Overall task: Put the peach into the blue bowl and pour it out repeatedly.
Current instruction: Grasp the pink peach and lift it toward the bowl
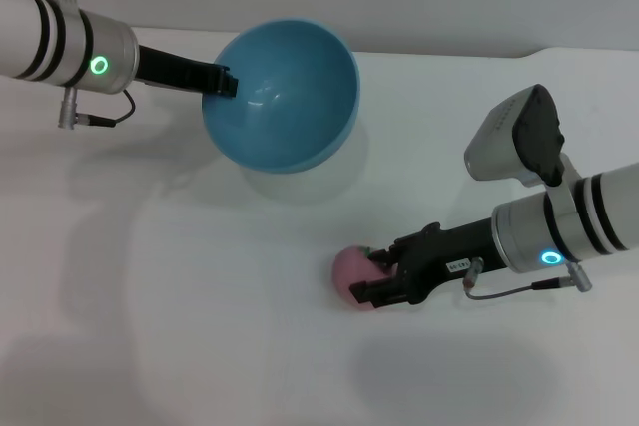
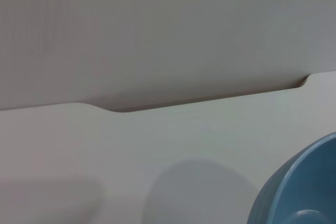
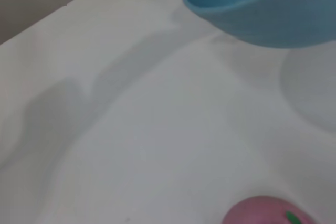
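The blue bowl is held off the table at the back, tilted so its empty inside faces me. My left gripper is shut on its left rim. The bowl's edge also shows in the left wrist view and the right wrist view. The pink peach lies on the white table in front of the bowl, a little to the right. My right gripper comes in from the right, low over the table, with its black fingers half open at the peach's right side. The peach with its green stem also shows in the right wrist view.
The white table spreads out to the left and front. Its back edge meets a grey wall behind the bowl. The right arm's grey wrist camera housing stands up over the table's right side.
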Controlling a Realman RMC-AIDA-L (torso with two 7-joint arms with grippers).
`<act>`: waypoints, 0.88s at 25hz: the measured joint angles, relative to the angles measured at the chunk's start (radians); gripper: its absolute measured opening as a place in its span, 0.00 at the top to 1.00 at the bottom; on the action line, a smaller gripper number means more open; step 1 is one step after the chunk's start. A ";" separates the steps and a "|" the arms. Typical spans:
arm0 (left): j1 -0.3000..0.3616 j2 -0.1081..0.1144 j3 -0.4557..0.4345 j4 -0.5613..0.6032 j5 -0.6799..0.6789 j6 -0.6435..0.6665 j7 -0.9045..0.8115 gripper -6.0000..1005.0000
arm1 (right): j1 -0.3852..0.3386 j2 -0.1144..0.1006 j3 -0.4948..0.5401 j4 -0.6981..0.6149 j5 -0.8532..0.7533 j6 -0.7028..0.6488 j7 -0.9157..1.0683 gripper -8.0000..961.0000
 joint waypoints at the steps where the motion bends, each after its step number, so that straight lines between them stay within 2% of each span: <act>1: 0.001 0.000 0.000 0.002 0.000 0.001 0.000 0.99 | -0.002 0.000 -0.016 -0.001 0.016 0.010 0.000 0.52; 9: 0.012 0.004 0.000 0.020 0.000 0.005 0.001 0.99 | -0.025 -0.007 -0.028 -0.017 0.068 0.015 0.001 0.56; 15: 0.013 0.003 0.001 0.020 0.000 0.006 0.010 0.99 | -0.140 -0.021 -0.020 -0.131 0.167 -0.023 0.002 0.69; 19: 0.013 0.002 0.008 0.020 0.001 0.006 0.011 0.99 | -0.234 -0.031 0.097 -0.186 0.179 -0.099 -0.006 0.78; 22: 0.013 0.000 0.009 0.020 0.016 0.006 0.011 0.99 | -0.277 -0.038 0.195 -0.191 0.173 -0.154 -0.016 0.87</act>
